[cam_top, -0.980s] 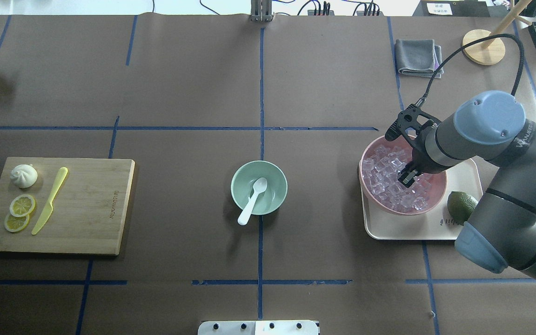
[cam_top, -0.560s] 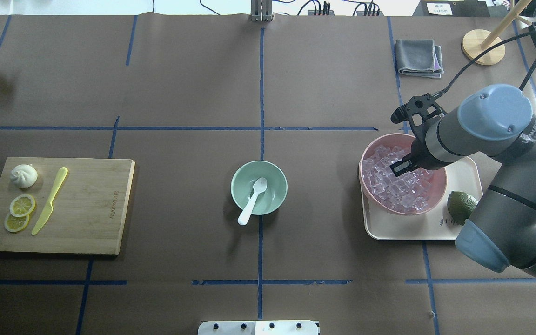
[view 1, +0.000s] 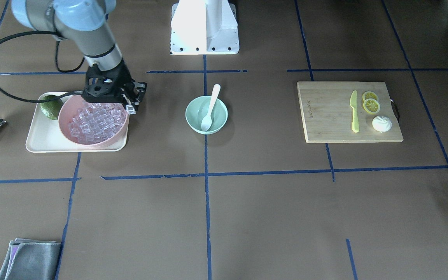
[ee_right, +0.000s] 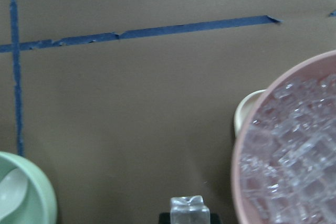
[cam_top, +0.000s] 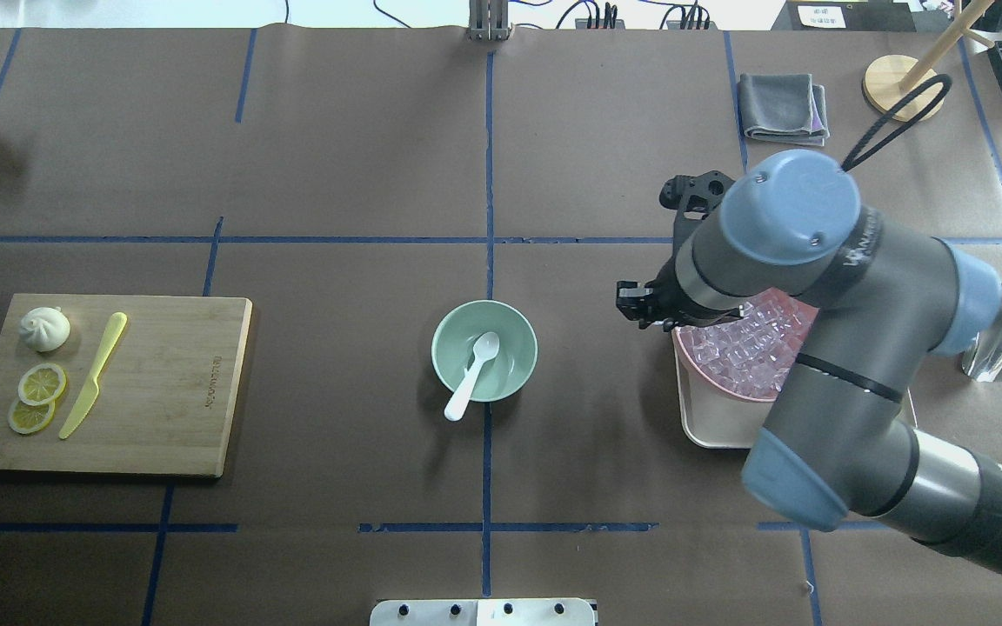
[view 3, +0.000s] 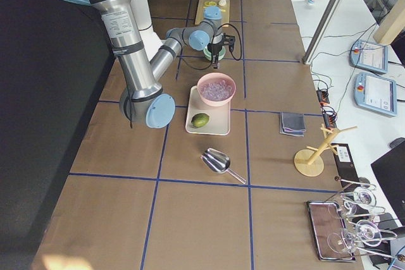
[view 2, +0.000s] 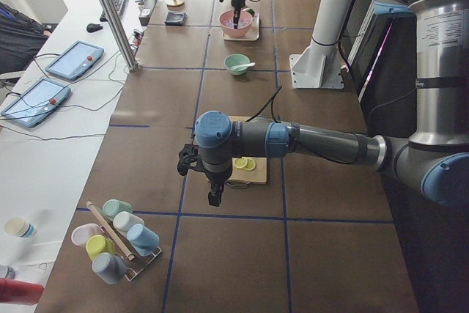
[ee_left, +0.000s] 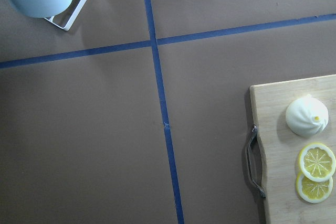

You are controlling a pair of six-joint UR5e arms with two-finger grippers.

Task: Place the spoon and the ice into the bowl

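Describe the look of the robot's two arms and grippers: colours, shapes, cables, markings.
Both arms are round grey tubes joined by light-blue caps. The right arm bears dark lettering near its wrist, and a black cable loops from there; the right gripper is black, angular and two-fingered. The left arm looks alike, ending in a black left gripper.

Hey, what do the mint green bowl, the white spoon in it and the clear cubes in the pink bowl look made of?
Mint bowl: probably plastic or melamine, smooth matte, evenly coloured. Spoon: white plastic, by its thin, uniform, slightly glossy look. Cubes: clear, glassy; real ice or acrylic, cannot tell.
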